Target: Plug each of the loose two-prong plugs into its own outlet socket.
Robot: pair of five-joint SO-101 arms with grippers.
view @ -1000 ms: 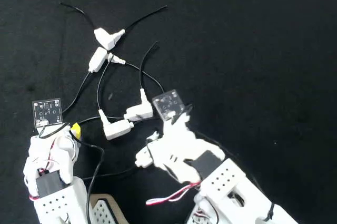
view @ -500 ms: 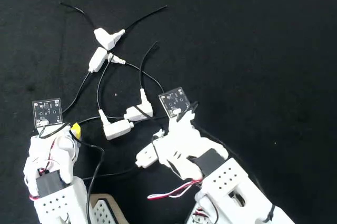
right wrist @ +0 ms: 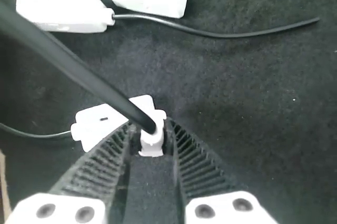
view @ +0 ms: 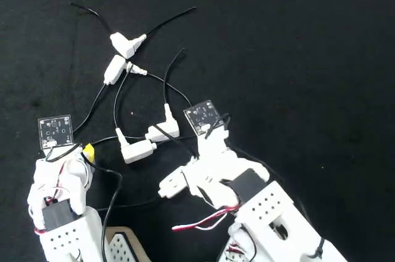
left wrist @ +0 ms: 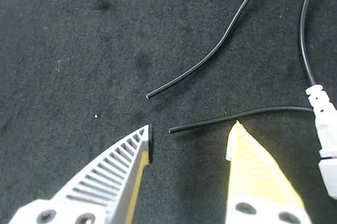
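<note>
White plug (right wrist: 151, 142) stands endwise (cable toward wrist) — gripped by right fingers (right wrist: 192, 163).

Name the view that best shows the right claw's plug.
The right wrist view: the white plug sits pinched in the right claw. In the high view the arm hides most of it; the left wrist view faces other cables.

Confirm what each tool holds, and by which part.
Right tool grips a white plastic two-prong plug by its cable-end neck; left tool is open, holding nothing.
</note>
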